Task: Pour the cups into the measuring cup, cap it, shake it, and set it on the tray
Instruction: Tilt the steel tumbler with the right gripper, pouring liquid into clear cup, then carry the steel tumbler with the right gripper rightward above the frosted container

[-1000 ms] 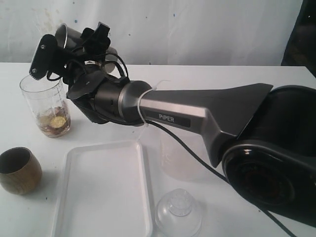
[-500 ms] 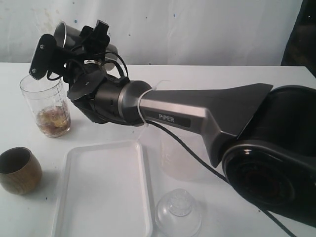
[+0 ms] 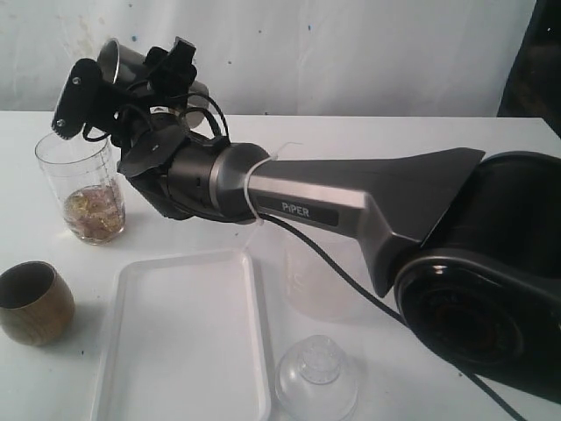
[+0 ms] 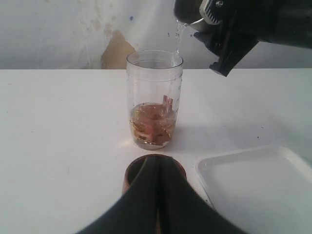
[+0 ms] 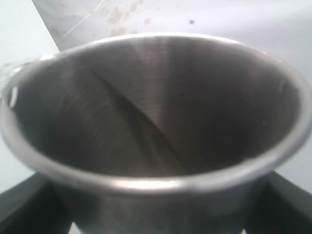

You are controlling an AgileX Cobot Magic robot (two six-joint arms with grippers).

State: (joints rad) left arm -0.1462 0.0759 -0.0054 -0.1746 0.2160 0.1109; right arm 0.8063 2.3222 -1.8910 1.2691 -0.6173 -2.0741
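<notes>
Your right gripper (image 3: 131, 70) is clamping the steel tumbler (image 3: 114, 54), measuring cup (image 3: 83, 189) below its jaws. Your left gripper (image 4: 157, 168) is sitting closed, wooden cup (image 4: 130, 174) just ahead.

Right arm (image 3: 351, 197): stretched long, near level, from base at right edge of table (image 3: 394, 140) toward far left corner; wrist rolled. Right gripper (image 3: 123, 74): raised above table, jaws wide, clamped on sides of steel tumbler (image 3: 118, 57), tumbler tilted. Left gripper (image 4: 158, 195): fingers pressed together, nothing between them, raised above table, pointing toward far edge.
</notes>
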